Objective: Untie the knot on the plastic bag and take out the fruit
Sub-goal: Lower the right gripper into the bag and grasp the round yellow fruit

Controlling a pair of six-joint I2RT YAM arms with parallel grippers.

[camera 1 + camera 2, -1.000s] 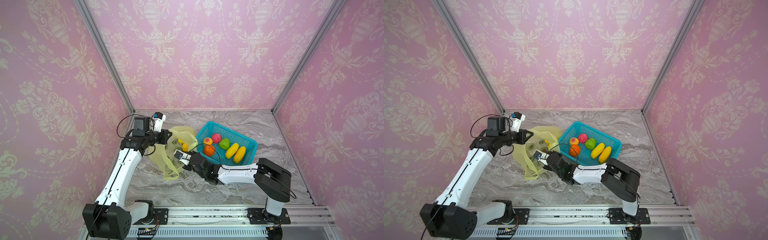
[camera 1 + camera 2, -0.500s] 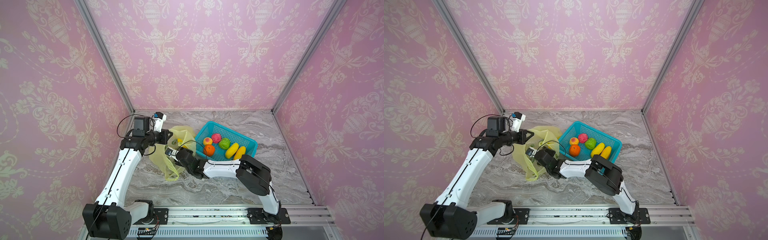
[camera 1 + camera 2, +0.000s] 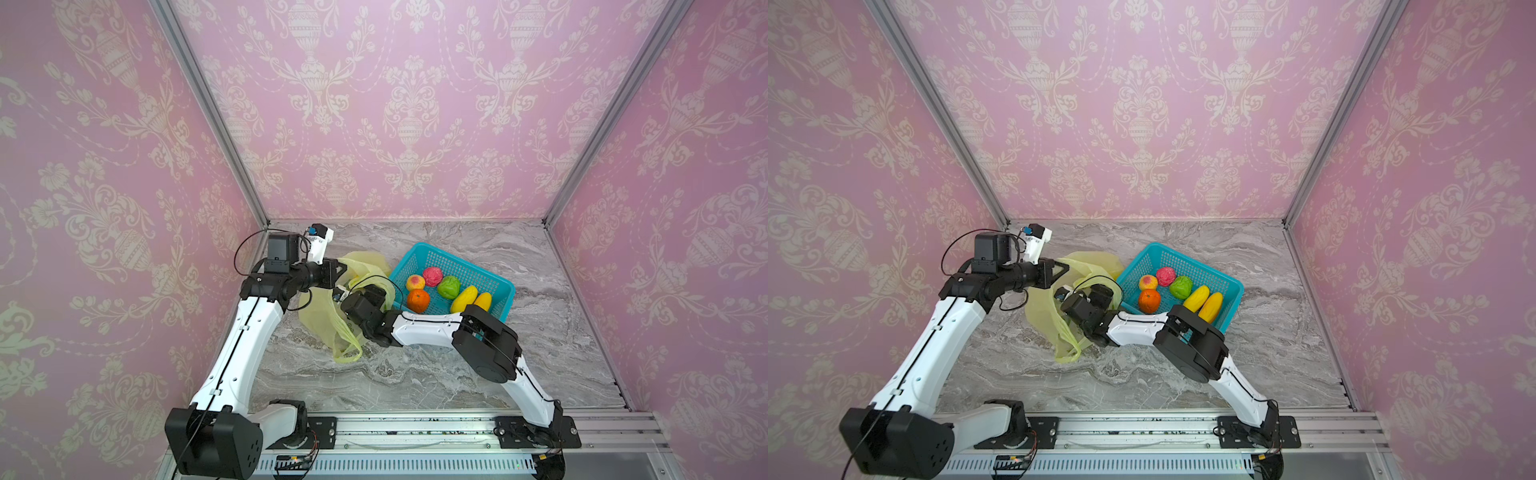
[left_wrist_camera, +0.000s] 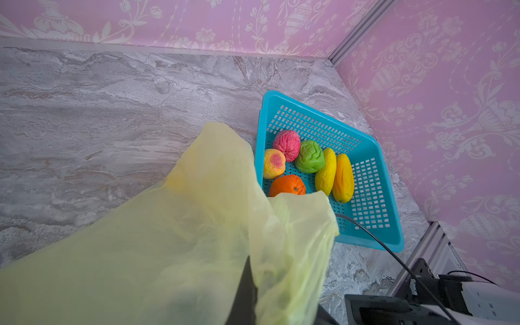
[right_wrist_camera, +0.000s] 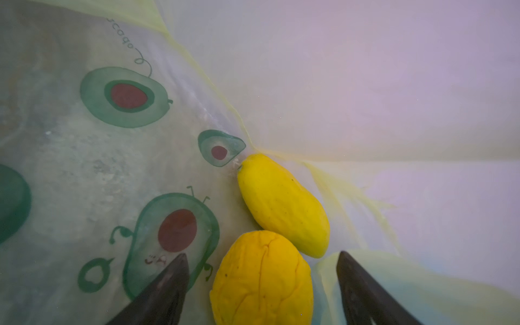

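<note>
The plastic bag lies open-mouthed left of the basket, and its knot is out of view. My left gripper is shut on the bag's upper edge and holds it up. Inside the bag, my right gripper is open, its fingers on either side of a round yellow fruit without touching it. A long yellow mango lies just beyond. In both top views the bag hides the right fingers; only the wrist shows.
The turquoise basket stands right of the bag. It holds a peach, a pink-red ball, a green fruit, an orange and two mangoes. Pink walls close three sides.
My right gripper has pushed left, deeper into the bag, and its jaws have opened wide. The left gripper has kept its hold on the bag's edge.
</note>
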